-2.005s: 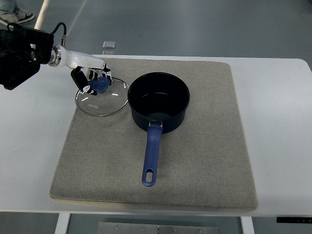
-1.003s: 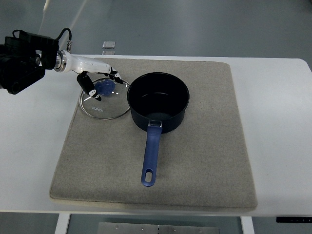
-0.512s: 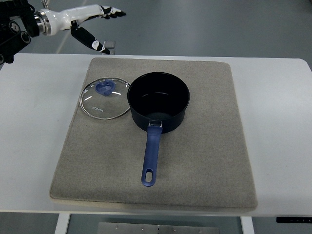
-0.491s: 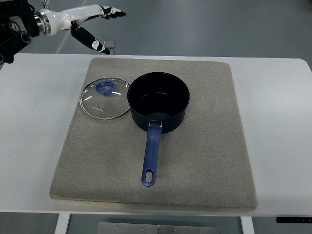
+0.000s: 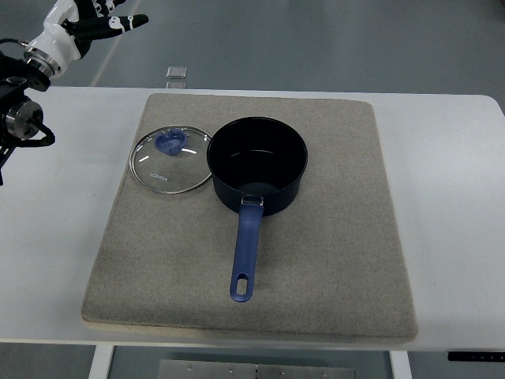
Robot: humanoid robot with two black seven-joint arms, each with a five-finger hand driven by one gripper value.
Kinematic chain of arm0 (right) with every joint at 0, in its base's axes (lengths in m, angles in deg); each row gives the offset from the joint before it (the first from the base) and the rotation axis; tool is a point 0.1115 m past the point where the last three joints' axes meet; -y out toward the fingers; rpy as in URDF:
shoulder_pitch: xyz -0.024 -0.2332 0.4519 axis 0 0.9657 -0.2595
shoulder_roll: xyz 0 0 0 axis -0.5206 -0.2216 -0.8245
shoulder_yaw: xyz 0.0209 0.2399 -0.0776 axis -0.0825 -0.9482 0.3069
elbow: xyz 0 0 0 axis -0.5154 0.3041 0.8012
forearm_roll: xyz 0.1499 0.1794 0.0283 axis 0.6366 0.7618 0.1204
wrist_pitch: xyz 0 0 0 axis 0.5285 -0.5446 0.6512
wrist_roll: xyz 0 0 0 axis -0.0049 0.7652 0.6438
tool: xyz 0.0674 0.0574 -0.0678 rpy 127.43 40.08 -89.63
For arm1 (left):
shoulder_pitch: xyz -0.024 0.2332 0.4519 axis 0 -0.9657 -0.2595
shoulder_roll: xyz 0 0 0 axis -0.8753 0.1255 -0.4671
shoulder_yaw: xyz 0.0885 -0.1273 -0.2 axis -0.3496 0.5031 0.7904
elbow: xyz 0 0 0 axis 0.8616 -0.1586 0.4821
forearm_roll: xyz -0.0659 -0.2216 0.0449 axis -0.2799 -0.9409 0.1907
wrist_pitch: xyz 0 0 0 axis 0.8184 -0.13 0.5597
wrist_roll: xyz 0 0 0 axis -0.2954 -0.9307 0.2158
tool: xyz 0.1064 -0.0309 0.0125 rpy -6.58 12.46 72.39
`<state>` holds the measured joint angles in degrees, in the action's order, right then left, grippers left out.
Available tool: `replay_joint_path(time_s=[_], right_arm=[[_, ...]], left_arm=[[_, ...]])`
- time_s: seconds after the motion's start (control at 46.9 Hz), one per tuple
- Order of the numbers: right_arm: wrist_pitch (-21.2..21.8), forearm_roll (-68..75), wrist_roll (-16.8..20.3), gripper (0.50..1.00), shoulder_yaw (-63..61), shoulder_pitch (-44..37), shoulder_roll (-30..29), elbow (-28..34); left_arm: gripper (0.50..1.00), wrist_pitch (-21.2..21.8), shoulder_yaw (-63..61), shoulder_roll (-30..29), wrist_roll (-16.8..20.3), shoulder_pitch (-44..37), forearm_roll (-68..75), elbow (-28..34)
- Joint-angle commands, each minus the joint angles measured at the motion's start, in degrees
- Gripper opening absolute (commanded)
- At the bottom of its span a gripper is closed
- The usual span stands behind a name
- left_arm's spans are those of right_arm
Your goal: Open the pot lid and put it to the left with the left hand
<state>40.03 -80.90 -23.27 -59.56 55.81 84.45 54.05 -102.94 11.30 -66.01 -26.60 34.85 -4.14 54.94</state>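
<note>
Lid (image 5: 170, 160) lay flat on the mat (image 5: 331, 260), touching the left side of the pot (image 5: 256, 164), off it and released. Left robot hand (image 5: 101, 19) hung well up-left of the pot, fingers spread, holding nothing. Little risk left: perhaps glass rim knocked by any nudge to the pot.

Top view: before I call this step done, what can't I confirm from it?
- left hand: cut off by the top edge, so its fingers can't be read.
- Right arm: out of frame.
- lid rim against pot: touching or just apart, too close to tell.
- Print on the lid: too small.
</note>
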Motion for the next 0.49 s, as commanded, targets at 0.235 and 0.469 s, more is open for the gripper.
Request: replay_joint_path(time_s=[0.235, 0.469], right_arm=[[0.0, 0.01, 0.0, 0.915, 0.0, 0.0, 0.0, 0.0], [0.0, 0.01, -0.01, 0.915, 0.0, 0.0, 0.0, 0.0]], left_arm=[[0.988, 0.05, 11.31, 6.4, 0.0, -6.82, -1.21, 5.55], [0.988, -4.25, 20.8, 8.86, 0.0, -13.24, -1.21, 5.46]])
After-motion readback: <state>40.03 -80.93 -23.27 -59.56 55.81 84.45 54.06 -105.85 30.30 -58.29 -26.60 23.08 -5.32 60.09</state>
